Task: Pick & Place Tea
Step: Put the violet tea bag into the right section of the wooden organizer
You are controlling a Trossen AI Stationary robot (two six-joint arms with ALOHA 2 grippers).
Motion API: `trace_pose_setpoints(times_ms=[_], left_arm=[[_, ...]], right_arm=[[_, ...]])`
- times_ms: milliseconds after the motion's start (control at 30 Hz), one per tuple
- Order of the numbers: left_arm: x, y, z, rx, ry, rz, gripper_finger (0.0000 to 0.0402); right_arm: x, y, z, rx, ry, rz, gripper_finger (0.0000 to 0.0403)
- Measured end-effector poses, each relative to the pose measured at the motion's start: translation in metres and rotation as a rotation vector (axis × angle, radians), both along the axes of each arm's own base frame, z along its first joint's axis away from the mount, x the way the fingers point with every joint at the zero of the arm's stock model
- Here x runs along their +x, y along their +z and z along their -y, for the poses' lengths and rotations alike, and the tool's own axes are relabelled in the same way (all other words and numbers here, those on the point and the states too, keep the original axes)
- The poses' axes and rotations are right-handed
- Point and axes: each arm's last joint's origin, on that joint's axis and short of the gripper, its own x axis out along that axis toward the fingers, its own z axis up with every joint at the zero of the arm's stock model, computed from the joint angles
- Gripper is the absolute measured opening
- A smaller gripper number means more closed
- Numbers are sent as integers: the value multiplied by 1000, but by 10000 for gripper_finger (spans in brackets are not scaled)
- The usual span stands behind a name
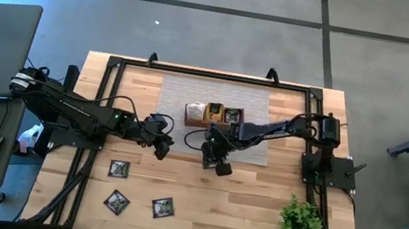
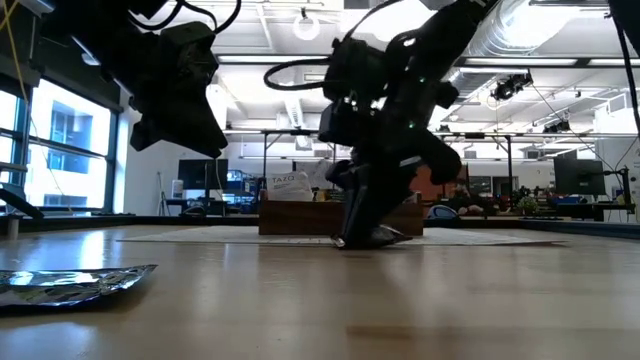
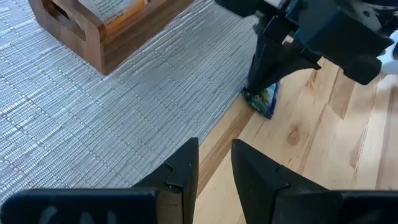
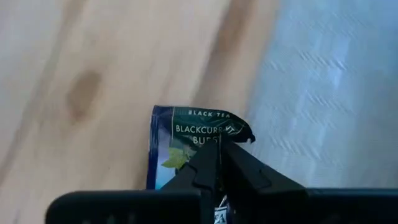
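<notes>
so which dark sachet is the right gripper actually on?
The blackcurrant sachet at the mat's front edge, pinched by the right gripper. The three others lie untouched near the table's front.

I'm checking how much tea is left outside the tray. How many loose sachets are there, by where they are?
Dark sachets lying on the bare wood near the table's front: 3
Blackcurrant black tea sachet pinched in the right gripper: 1
Total: 4
</notes>
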Motion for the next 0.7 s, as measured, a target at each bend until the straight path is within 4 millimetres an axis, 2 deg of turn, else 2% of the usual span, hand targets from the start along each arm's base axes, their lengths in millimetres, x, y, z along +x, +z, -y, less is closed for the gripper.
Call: trace_pose_setpoints(times_ms=[67,167,300,400,533,700], left_arm=[[0,0,0,0,0,0,94],[0,0,0,-2,-3,-1,94],[0,0,0,-2,-2,0,94],[0,0,0,0,0,1,94],[0,0,0,0,0,-1,94],[0,0,0,3,3,1,94]], right_arm=[[-3,14,1,-6,-74,19,9],[-6,49,3,-62,-203,124,5],[-27,74,-3,-270,-399,192,5],[-49,84,-4,-342,-547,280,4],[-78,73,9,-186,-679,479,8],[-106,65,37,-74,-850,836,3]])
